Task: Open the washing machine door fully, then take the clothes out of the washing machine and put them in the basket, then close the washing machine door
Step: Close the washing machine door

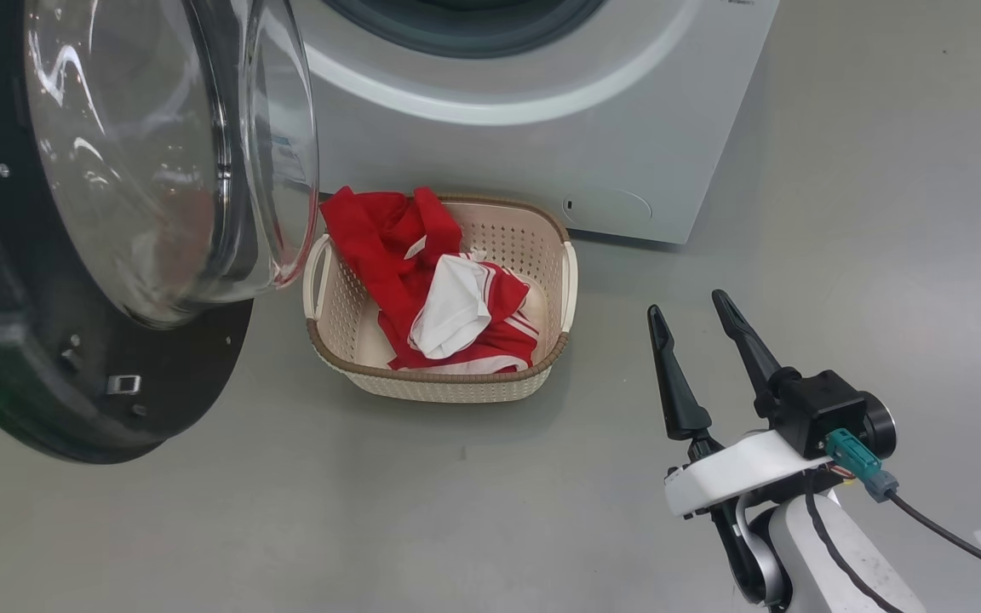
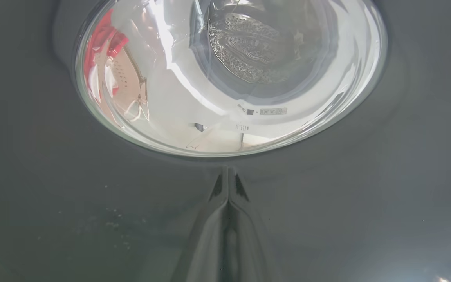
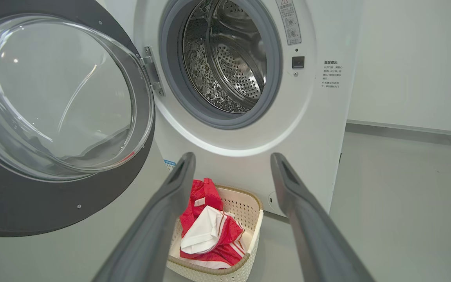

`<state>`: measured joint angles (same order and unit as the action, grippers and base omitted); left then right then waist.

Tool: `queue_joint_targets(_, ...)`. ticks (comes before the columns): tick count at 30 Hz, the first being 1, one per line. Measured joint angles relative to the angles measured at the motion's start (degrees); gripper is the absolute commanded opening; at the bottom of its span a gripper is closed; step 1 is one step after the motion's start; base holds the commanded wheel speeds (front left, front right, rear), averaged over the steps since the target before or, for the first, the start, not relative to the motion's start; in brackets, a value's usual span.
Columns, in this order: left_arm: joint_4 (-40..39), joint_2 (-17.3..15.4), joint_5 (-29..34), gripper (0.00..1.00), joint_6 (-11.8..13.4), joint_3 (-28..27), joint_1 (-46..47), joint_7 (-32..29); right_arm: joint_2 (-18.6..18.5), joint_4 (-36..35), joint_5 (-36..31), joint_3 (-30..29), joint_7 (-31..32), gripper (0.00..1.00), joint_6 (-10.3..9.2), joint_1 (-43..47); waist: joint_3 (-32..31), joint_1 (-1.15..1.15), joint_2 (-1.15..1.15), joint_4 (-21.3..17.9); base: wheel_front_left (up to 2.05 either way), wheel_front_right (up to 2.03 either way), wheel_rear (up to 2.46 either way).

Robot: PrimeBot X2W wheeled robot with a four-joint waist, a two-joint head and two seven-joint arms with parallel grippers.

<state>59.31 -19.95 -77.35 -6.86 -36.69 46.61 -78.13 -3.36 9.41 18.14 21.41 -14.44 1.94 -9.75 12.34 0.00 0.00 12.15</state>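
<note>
The floor (image 1: pixel 865 170) was a smooth pale grey with a soft, dull sheen, and it spread across the whole lower part of the head view. A tiny dark speck (image 1: pixel 943 51) sat on it toward the far right. In the right wrist view the same grey floor (image 3: pixel 397 203) met a plain white wall (image 3: pixel 413 58) on the right side. A grey skirting strip (image 3: pixel 409 131) ran along the foot of that wall — slanting down toward the right edge — and faint seam lines crossed the floor just below it.
</note>
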Motion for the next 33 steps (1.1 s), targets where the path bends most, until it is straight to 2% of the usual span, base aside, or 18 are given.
queue_joint_targets(8, -2.9, 4.47, -0.71, 0.0, -0.01, 1.36, -1.3, -3.18, 0.03, -0.25, 0.48, 0.1, 0.0, 1.0, -0.05, 0.79, -0.65, 0.0, 0.0, -0.57, 0.0, 0.0, 0.0)
queue_joint_targets(23, -9.18, 8.1, -2.91, 0.0, -0.02, 0.92, -4.53, -5.52, 0.05, -1.42, 0.99, 0.71, 0.0, 1.0, -0.53, 0.83, -0.43, 0.0, 0.0, -3.13, 0.0, 0.0, 0.0)
queue_joint_targets(30, -11.87, 10.59, -3.23, 0.0, -0.02, 1.32, -5.69, -5.57, 0.07, -1.97, 1.0, 0.08, 0.0, 1.0, -0.67, 0.87, -0.17, 0.0, 0.0, -4.03, 0.0, 0.0, 0.0)
queue_joint_targets(33, -13.99, 10.65, -3.01, 0.0, -0.02, 1.26, -6.91, -4.67, 0.07, -2.14, 1.0, 0.02, 0.0, 1.0, -1.0, 0.9, -0.17, 0.0, 0.0, -4.14, 0.0, 0.0, 0.0)
